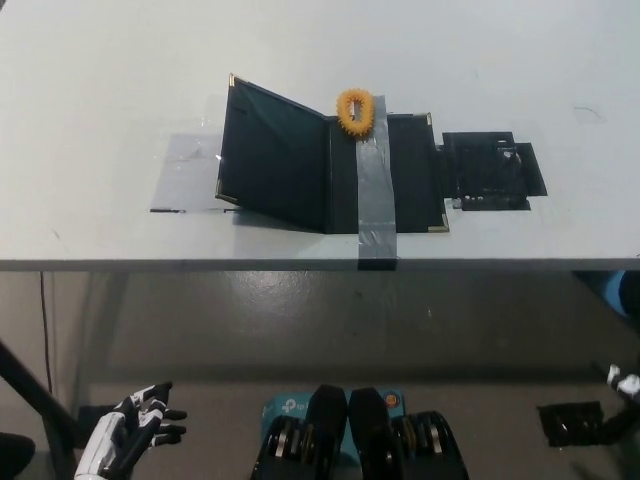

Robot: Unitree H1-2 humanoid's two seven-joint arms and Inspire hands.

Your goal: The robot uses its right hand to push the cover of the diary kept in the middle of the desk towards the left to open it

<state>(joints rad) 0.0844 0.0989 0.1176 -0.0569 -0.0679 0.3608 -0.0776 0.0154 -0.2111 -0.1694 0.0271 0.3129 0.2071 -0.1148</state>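
Observation:
The black diary (400, 175) lies in the middle of the white desk (120, 90), held down by a grey tape strip (373, 195). Its cover (275, 155) stands half raised, leaning to the left, with gold corners showing. An orange spiky ring (355, 108) sits at the top of the spine. Only a sliver of my black right hand (624, 384) shows at the lower right edge, below and well away from the desk. My white left hand (135, 438) rests at the lower left under desk level, open with fingers apart.
A black flat patch (490, 170) lies on the desk just right of the diary. A clear taped sheet (185, 175) lies to its left. The desk's front edge (200, 263) runs across the picture; floor shows below it.

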